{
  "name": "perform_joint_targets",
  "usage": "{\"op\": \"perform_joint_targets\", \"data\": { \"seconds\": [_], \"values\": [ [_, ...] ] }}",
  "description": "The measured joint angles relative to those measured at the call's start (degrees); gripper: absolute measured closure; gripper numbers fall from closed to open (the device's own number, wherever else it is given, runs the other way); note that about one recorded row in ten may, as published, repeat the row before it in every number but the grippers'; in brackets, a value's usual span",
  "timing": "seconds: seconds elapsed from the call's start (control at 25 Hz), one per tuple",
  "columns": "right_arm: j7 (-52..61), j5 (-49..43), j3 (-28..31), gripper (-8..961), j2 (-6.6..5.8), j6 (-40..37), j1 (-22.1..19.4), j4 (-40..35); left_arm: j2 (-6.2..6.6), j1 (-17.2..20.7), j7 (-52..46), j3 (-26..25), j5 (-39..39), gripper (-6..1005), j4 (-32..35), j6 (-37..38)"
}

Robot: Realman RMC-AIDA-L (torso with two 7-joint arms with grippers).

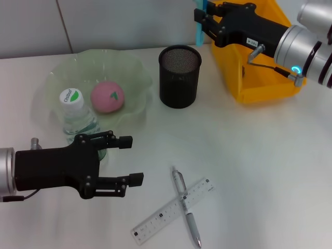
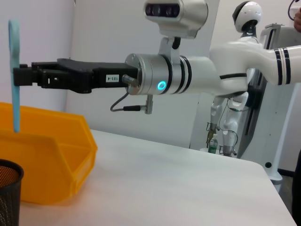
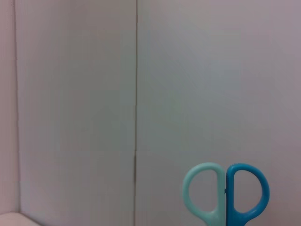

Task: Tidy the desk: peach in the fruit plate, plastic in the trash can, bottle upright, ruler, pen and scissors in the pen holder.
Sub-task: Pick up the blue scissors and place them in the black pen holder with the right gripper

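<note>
Left gripper [image 1: 132, 160], at 8 o'clock in the head view, lies level with jaws spread. Right gripper [image 1: 199, 18], at 1 o'clock, extends level, jaws clamped.

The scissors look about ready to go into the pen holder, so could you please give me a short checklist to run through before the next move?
1. The right gripper holds the scissors firmly: ok, clamped and hanging upright.
2. Scissors are directly over the pen holder: not ok, they hang above its far right rim, near the trash can.
3. Pen holder is upright with its mouth free: ok.
4. The left gripper is out of the way: ok, open and low near the bottle.
5. Which end of the scissors points down: cannot tell for sure.
6. Ruler and pen are still waiting: ok, crossed on the desk.
</note>
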Motion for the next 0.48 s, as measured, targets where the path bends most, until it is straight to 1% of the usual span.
{"op": "perform_joint_targets", "data": {
  "seconds": [0.04,0.08,0.16,0.2,0.24,0.36,0.48],
  "values": [
    [0.0,0.0,0.0,719,0.0,0.0,0.0,0.0,0.0,0.0,0.0,0.0,0.0,184,0.0,0.0],
    [-4.5,3.69,-0.38,719,0.08,-0.28,0.07,2.36,-0.04,-0.05,0.0,0.13,0.0,184,0.0,-0.12],
    [-6.17,5.09,-0.55,719,0.12,-0.49,0.11,3.46,-0.06,-0.05,0.0,0.15,0.0,184,0.0,-0.14],
    [-9.66,8.3,-0.73,719,0.13,-1.62,0.44,6.21,-0.07,-0.05,0.0,0.14,0.0,184,0.0,-0.14],
    [-9.66,8.3,-0.73,719,0.13,-1.62,0.44,6.21,-0.08,-0.05,-0.03,0.08,0.0,184,0.0,-0.12],
    [-14.14,11.93,-0.76,718,0.16,-3.76,1.43,10.5,-0.09,-0.05,-0.08,-0.01,0.0,184,0.0,-0.07],
    [-15.71,12.55,-0.77,718,0.26,-3.99,2.64,12.82,-0.09,-0.04,-0.09,-0.07,-0.01,184,0.0,-0.07]
  ]
}}
